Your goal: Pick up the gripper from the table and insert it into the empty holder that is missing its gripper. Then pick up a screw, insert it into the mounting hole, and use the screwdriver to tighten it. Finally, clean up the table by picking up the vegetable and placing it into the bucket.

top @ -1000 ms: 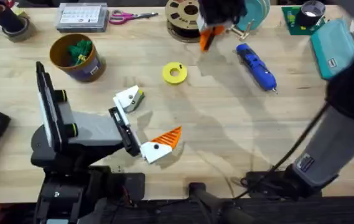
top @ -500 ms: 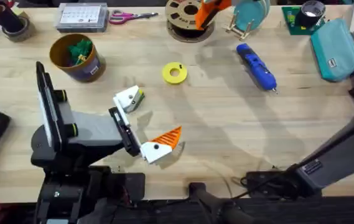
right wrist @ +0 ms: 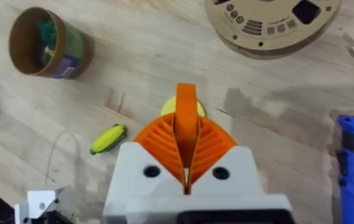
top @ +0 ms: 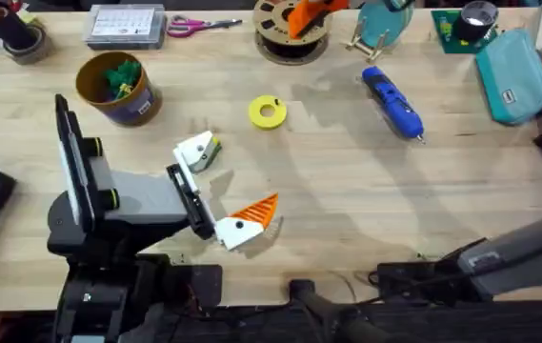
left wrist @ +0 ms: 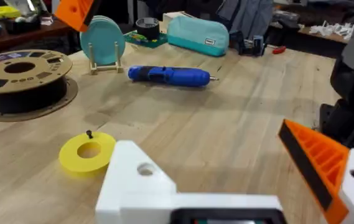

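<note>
Over the far side of the table the right gripper hangs high, its pads clamped on the gripper, the small orange finger. The left gripper waits with jaws apart; the holder is its bare white mount. I would align the finger with the mount before descending. One second ago the right gripper was lower, nearer the screwdriver.

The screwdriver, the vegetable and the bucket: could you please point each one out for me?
screwdriver [top: 392, 101], overhead view, middle of its blue body.
vegetable [right wrist: 109, 139], right wrist view, middle of its yellow-green length.
bucket [top: 142, 103], overhead view, outer wall beside the blue label band.
</note>
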